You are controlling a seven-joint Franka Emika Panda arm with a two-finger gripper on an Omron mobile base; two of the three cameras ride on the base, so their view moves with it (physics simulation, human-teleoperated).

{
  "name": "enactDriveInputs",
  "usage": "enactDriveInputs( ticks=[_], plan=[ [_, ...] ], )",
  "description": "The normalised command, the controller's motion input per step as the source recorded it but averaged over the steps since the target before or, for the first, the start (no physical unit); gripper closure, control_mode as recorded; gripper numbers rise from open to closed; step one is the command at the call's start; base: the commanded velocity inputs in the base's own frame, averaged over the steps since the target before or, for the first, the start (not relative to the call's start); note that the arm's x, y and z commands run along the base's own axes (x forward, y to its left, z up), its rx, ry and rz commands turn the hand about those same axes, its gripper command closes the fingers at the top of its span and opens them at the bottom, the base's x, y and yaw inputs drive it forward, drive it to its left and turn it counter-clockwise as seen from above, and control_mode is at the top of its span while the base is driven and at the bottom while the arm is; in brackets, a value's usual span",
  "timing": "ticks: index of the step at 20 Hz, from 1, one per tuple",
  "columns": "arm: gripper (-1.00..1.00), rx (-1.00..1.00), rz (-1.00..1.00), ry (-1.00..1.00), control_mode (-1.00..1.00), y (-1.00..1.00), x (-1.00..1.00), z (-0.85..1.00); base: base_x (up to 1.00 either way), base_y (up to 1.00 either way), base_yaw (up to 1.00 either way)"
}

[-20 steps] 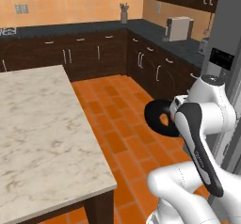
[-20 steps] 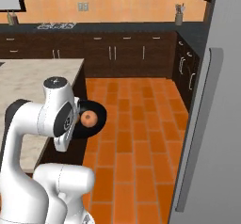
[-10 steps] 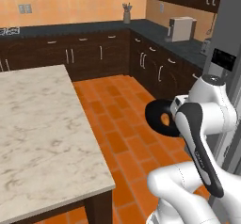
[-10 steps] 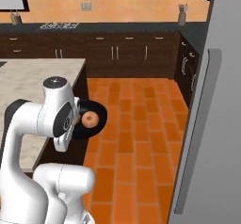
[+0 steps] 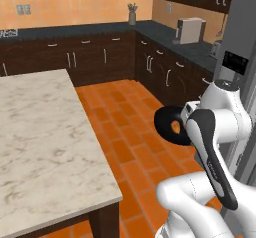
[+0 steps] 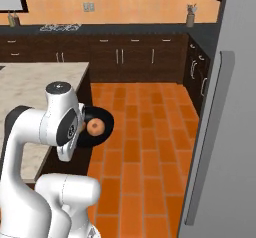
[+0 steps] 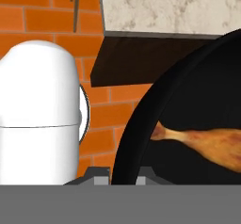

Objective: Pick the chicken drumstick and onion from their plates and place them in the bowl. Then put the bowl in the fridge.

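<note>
The glossy black bowl point(image 5: 166, 125) hangs over the orange tile floor, held at its rim by my gripper point(image 7: 123, 175), which is shut on it. In the right base view the bowl point(image 6: 103, 117) is beside my forearm, and the small orange-brown onion point(image 6: 95, 127) lies inside it. The hand view looks into the bowl point(image 7: 141, 119) from the rim, where the golden-brown chicken drumstick point(image 7: 207, 144) lies with its thin bone end towards the fingers. The tall grey fridge point(image 5: 241, 57) stands to my right, and its door point(image 6: 225, 112) has a long handle. The plates are out of view.
The marble-topped island point(image 5: 40, 132) lies to my left, its corner close to my base point(image 6: 30, 89). Dark cabinets and a dark counter point(image 5: 100, 32) line the far walls, with a toaster point(image 5: 190, 30) on the right run. Open tile floor point(image 6: 145, 132) lies ahead.
The whole picture has shifted slightly, so the base has moved a little. The bowl stays in the same grip with the onion inside.
</note>
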Motion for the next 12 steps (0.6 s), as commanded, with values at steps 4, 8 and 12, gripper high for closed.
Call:
enactDriveInputs(
  ticks=[4, 8, 12],
  plan=[
    [1.00, 0.00, 0.00, 0.00, 1.00, 0.00, 0.00, 0.00, 1.00, -0.07, -0.18],
    [1.00, 0.00, 0.00, 0.00, 1.00, 0.00, 0.00, 0.00, 0.29, -0.56, -0.01],
    [1.00, 0.00, 0.00, 0.00, 1.00, 0.00, 0.00, 0.00, 0.18, -0.43, 0.01]
  ],
)
